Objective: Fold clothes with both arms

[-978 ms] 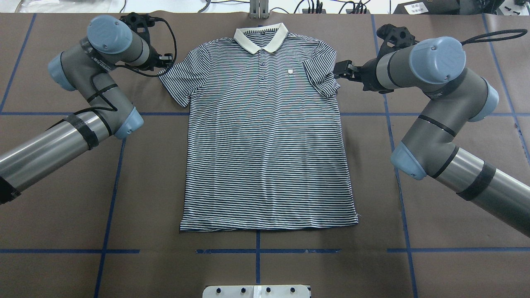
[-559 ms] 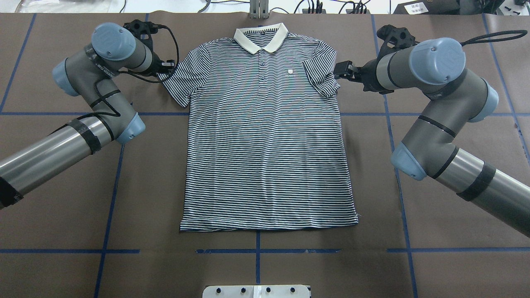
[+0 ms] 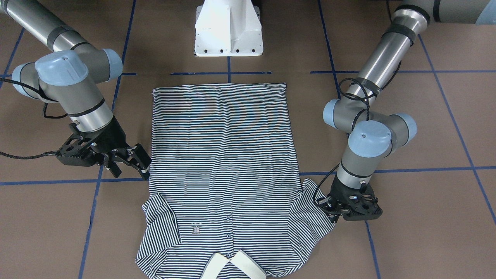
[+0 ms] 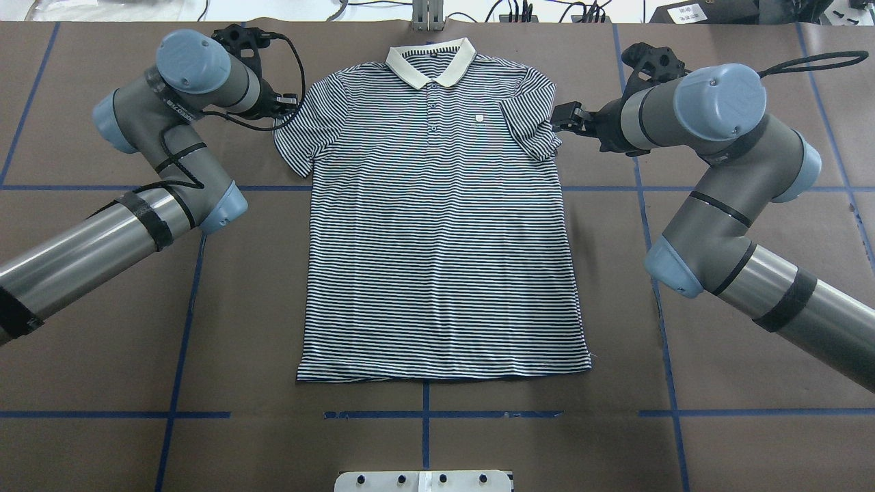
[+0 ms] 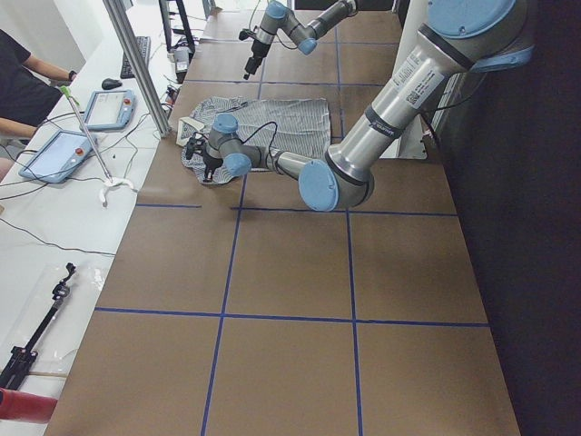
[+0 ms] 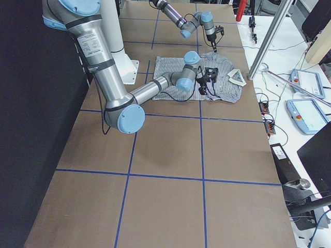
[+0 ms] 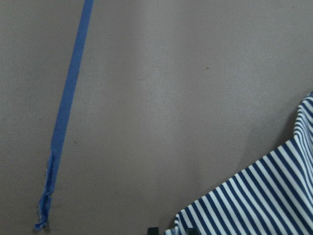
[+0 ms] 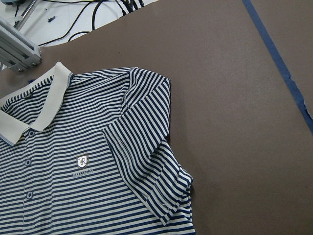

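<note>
Leftward of the navy-and-white striped polo shirt (image 4: 437, 239), which lies flat and face-up mid brown desk (image 4: 683, 383), the left arm's fingers (image 4: 287, 102) have closed in on its sleeve (image 4: 301, 130), nudging the cuff inward; whether they pinch it I cannot tell. The right arm's fingers (image 3: 141, 159) stand spread wide beside the opposite sleeve (image 4: 533, 130). Sleeve folds look next.

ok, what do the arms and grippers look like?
The left arm and right arm match: grey links, silvery tubes with black tape bands, light-blue joint caps, small black lettering. A black cable loops off each wrist. The left gripper and right gripper are black, skeletal, two-finger.
</note>
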